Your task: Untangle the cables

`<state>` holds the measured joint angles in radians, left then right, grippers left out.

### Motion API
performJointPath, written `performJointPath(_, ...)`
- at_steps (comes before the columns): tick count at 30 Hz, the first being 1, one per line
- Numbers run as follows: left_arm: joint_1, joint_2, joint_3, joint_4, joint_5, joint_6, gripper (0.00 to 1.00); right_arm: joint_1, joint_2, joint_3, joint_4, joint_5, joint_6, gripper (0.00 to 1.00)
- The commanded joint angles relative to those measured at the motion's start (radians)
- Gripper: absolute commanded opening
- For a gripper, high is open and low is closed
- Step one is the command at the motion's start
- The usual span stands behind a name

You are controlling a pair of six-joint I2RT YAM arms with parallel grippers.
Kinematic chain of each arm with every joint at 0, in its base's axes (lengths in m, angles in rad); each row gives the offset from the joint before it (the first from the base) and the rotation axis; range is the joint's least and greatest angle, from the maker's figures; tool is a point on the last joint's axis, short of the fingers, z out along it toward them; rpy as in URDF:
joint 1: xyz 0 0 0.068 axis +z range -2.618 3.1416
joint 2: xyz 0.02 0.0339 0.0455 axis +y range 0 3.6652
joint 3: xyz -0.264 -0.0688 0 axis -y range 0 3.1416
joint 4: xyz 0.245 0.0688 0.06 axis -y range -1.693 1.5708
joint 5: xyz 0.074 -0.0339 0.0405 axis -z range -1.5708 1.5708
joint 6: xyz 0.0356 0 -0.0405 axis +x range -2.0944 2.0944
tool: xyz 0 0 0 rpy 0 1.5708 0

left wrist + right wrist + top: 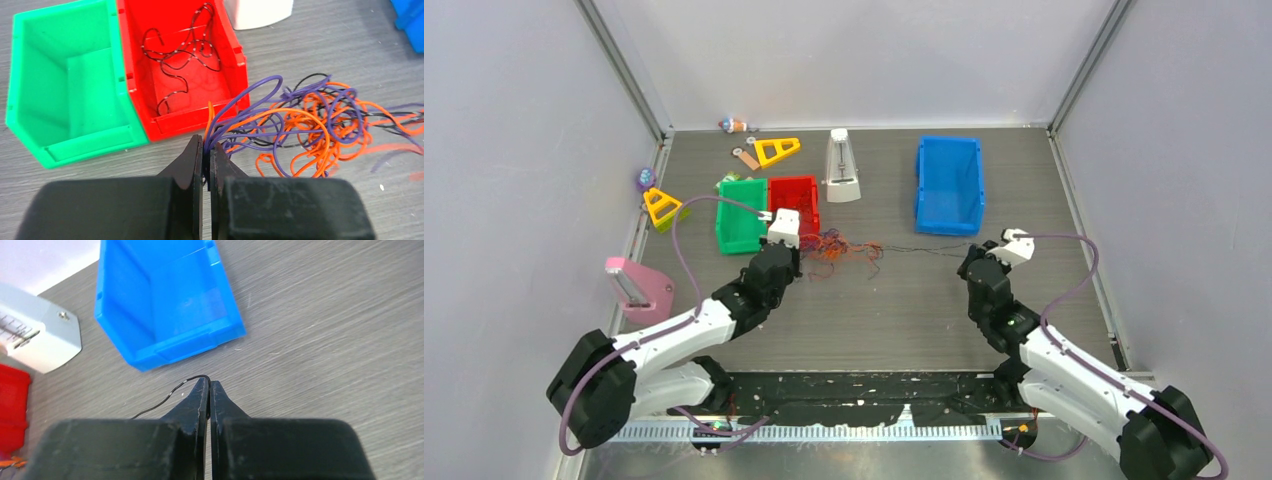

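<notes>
Left fingers (pixel 194 159): clenched on tangled orange-purple wiry cables (pixel 305 122), clump at 4 o'clock of red plastic bin (pixel 239 56).
Right fingers (pixel 198 401): pinching thin black strand (pixel 172 391), 6 o'clock of blue plastic bin (pixel 170 352).

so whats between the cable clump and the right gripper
Two lengths of thin black strand, stretched over bare table from the clump to the right gripper pinching it; the top view shows it.

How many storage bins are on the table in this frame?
3. The green bin and the red bin sit side by side left of centre. The blue bin stands apart at the right rear. No others show, and none seems hidden.
</notes>
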<state>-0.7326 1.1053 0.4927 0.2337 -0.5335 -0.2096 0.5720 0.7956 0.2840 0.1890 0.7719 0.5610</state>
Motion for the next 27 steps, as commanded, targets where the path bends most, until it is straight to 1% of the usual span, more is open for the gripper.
performJointPath(1, 0.009, -0.03, -0.009, 0.049, -0.166, -0.021, 0.0, -0.003, -0.077, -0.012, -0.084, 0.193, 0.059, 0.05)
performJointPath(5, 0.009, -0.019, -0.007, 0.077, -0.045, 0.019, 0.0, -0.003, -0.12, -0.042, -0.026, 0.108, -0.004, 0.05)
performJointPath(8, 0.008, 0.002, 0.01, 0.064, -0.019, 0.031, 0.0, -0.003, -0.126, -0.047, 0.006, 0.06, -0.04, 0.05)
performJointPath(11, -0.001, 0.013, 0.035, 0.043, 0.059, 0.069, 0.0, -0.003, -0.121, -0.046, 0.021, 0.022, -0.062, 0.05)
performJointPath(13, -0.006, 0.02, 0.035, 0.052, 0.082, 0.073, 0.0, -0.003, -0.113, -0.049, 0.072, -0.033, -0.086, 0.05)
performJointPath(19, -0.008, 0.036, 0.038, 0.072, 0.171, 0.087, 0.0, -0.003, -0.069, -0.068, 0.224, -0.332, -0.191, 0.05)
performJointPath(21, -0.008, 0.041, 0.038, 0.077, 0.194, 0.088, 0.0, -0.003, -0.051, -0.066, 0.243, -0.383, -0.212, 0.09)
performJointPath(23, -0.008, 0.042, 0.04, 0.081, 0.214, 0.087, 0.0, -0.003, -0.037, -0.062, 0.249, -0.416, -0.23, 0.37)
performJointPath(24, -0.008, 0.042, 0.038, 0.084, 0.223, 0.087, 0.0, -0.003, -0.026, -0.061, 0.254, -0.427, -0.233, 0.64)
performJointPath(25, -0.009, 0.041, 0.036, 0.089, 0.231, 0.088, 0.0, -0.003, -0.02, -0.061, 0.27, -0.463, -0.244, 0.72)
performJointPath(26, -0.008, 0.039, 0.034, 0.094, 0.241, 0.088, 0.0, -0.003, 0.0, -0.061, 0.28, -0.485, -0.252, 0.84)
performJointPath(27, -0.008, 0.038, 0.032, 0.098, 0.248, 0.091, 0.0, -0.003, 0.014, -0.057, 0.301, -0.542, -0.271, 0.87)
